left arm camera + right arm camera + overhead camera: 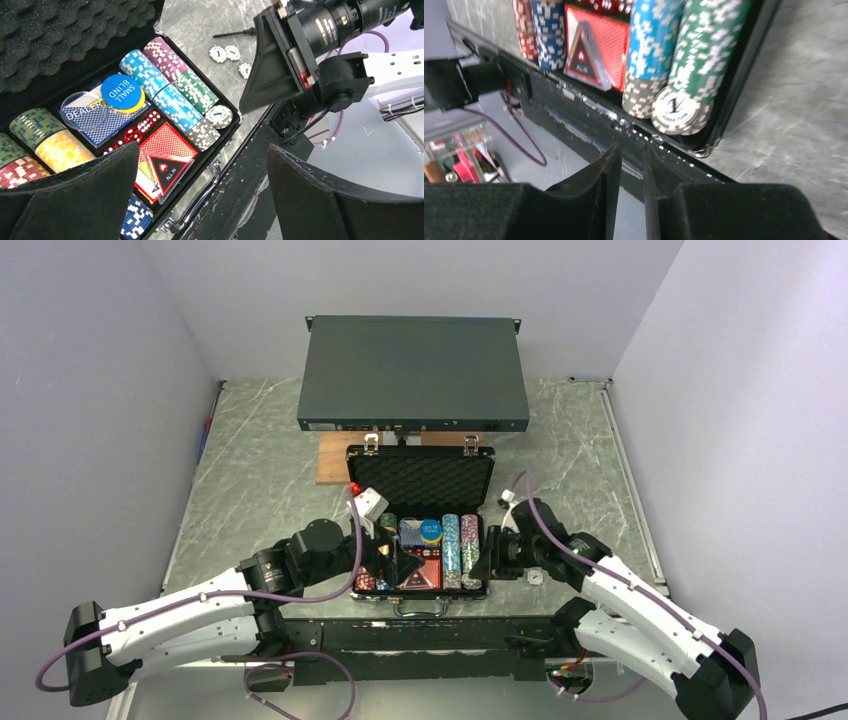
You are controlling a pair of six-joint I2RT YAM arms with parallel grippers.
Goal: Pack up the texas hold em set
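Note:
The black briefcase [420,540] stands open mid-table, its foam lid [420,480] upright. It holds multicoloured chip rows [165,85], a blue "SMALL BLIND" disc [120,89] on a yellow one, red dice [139,129], a red card deck [167,142] and an "ALL IN" triangle [167,170]. White chips lie face up at the front of the green row. My left gripper [202,172] is wide open and empty, above the case's front left. My right gripper [631,150] is shut and empty, at the case's front right corner [490,558].
A large dark grey rack box [413,375] lies behind the case, with a wooden board [332,462] under its front. Three loose white chips [226,53] and a thin black tool [234,33] lie on the table right of the case. The black front rail [440,635] runs below the handle.

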